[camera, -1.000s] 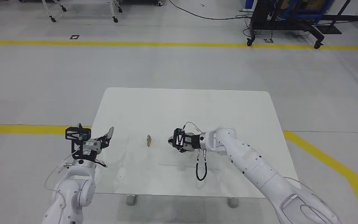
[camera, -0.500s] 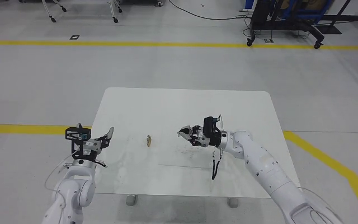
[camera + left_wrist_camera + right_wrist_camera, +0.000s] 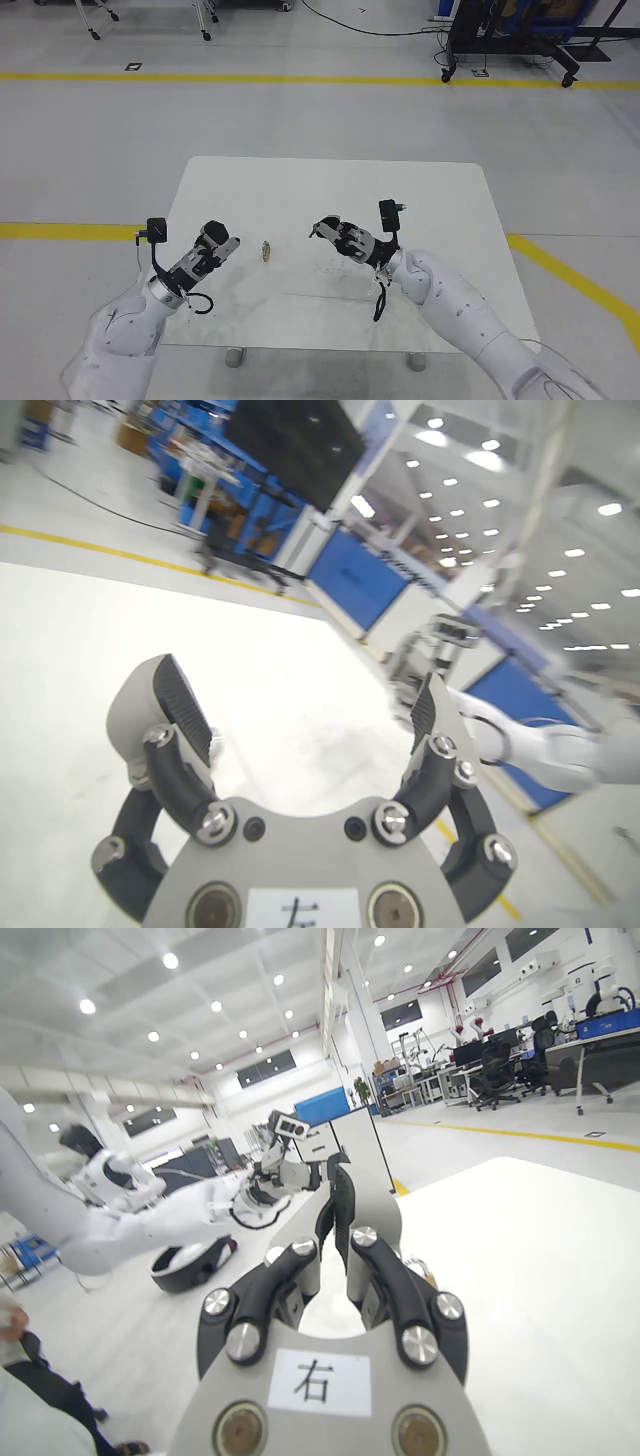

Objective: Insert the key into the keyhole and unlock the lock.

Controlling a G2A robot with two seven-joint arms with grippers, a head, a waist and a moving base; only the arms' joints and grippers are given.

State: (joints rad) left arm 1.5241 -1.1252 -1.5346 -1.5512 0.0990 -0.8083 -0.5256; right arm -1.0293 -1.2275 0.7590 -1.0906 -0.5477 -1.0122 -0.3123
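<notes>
A small brass-coloured padlock (image 3: 266, 250) lies on the white surface (image 3: 400, 190), left of its middle and between the robot's two hands. It touches neither hand.

The left hand (image 3: 218, 240) (image 3: 300, 680) hovers just beside the padlock at the surface's left edge. Its ribbed pads (image 3: 180, 705) are spread wide with nothing between them.

The right hand (image 3: 322, 228) (image 3: 336, 1173) is raised above the middle of the surface, on the padlock's other side, and points towards the left arm. In the right wrist view its two fingers are pressed together along their black pads (image 3: 344, 1198). Whether a key is pinched between them cannot be told, and no key can be made out on the surface.

In the top view a black cable (image 3: 381, 298) hangs from the right forearm above the surface's front part.
</notes>
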